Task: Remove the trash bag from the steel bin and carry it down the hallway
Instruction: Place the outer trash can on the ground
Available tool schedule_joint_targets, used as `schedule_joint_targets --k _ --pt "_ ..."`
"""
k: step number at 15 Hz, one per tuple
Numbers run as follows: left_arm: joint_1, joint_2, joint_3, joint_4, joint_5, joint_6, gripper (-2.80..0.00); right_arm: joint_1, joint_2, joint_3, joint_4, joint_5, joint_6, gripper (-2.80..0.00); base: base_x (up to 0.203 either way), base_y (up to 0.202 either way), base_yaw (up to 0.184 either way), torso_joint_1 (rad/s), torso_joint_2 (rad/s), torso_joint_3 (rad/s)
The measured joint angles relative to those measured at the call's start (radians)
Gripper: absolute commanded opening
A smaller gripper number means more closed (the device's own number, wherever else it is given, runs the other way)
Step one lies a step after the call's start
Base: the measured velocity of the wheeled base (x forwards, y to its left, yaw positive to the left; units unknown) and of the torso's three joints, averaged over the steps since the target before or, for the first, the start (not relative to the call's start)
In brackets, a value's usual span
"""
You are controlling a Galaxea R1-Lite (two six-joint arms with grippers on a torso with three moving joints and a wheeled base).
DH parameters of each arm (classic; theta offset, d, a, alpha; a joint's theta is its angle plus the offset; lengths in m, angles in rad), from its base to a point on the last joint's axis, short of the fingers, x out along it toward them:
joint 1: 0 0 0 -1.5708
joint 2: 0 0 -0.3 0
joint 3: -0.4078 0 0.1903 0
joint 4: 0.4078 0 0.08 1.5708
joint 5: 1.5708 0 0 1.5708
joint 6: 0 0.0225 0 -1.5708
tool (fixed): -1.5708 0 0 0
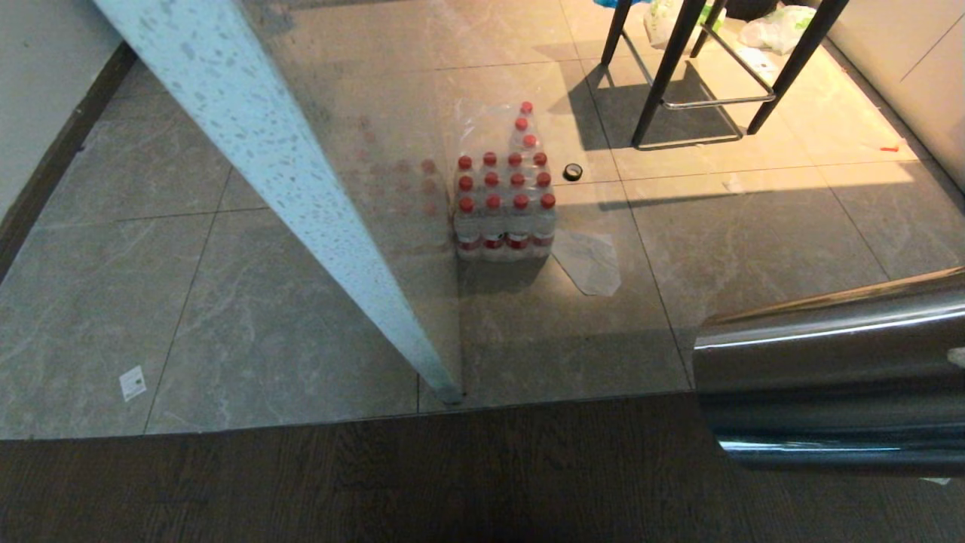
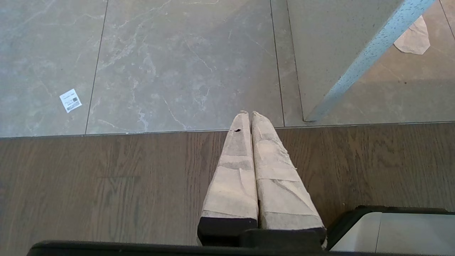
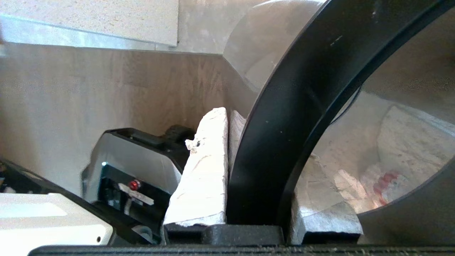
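Grey-beige marble-look floor tiles [image 1: 249,302] fill most of the head view, meeting a strip of dark wood-grain flooring [image 1: 377,483] along the bottom of the frame. A pale blue speckled slanting edge of an opaque panel [image 1: 301,196] runs from the upper left down to the lower centre. At the right edge, low in the frame, lies the shiny cylindrical steel bin [image 1: 829,369], tipped on its side. In the centre stands a shrink-wrapped pack of clear water bottles with red caps [image 1: 503,207], with a small black tape roll [image 1: 573,171] just beside it to the right and black metal stool legs [image 1: 678,75] at the upper right. In the right wrist view, the right gripper [image 3: 227,117] has its cloth-wrapped fingers [image 3: 204,167] clamped on either side of the bin's black curved rim [image 3: 284,117]; white crumpled plastic, seemingly the trash bag [image 3: 355,177], sits inside the bin at the lower right. In the left wrist view, the left gripper [image 2: 249,113] hangs over the wood floor, its fingers pressed together and holding nothing.
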Motion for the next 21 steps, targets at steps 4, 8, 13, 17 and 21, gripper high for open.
schedule_joint_targets --k 4,8,13,17,21 --pt "0.000 0.000 0.000 0.000 0.001 0.000 -2.80 0.000 0.169 -0.030 -0.107 0.015 0.010 -2.80 0.000 0.000 0.000 0.000 0.00 0.000" --pt "0.000 0.000 0.000 0.000 0.000 0.000 -2.80 -0.003 0.268 -0.082 -0.114 0.072 0.035 -2.80 0.000 0.000 0.000 0.000 0.00 0.000" --pt "0.000 0.000 0.000 0.000 0.001 0.000 -2.80 -0.010 0.387 -0.242 -0.121 0.052 0.032 -2.80 0.000 0.000 0.000 0.000 0.00 0.000" --pt "0.000 0.000 0.000 0.000 0.000 0.000 -2.80 -0.008 0.433 -0.289 -0.106 0.037 0.032 -2.80 0.000 0.000 0.000 0.000 0.00 0.000" --pt "0.000 0.000 0.000 0.000 0.000 0.000 -2.80 0.085 0.424 -0.258 -0.100 -0.045 0.054 -2.80 0.000 0.000 0.000 0.000 0.00 0.000"
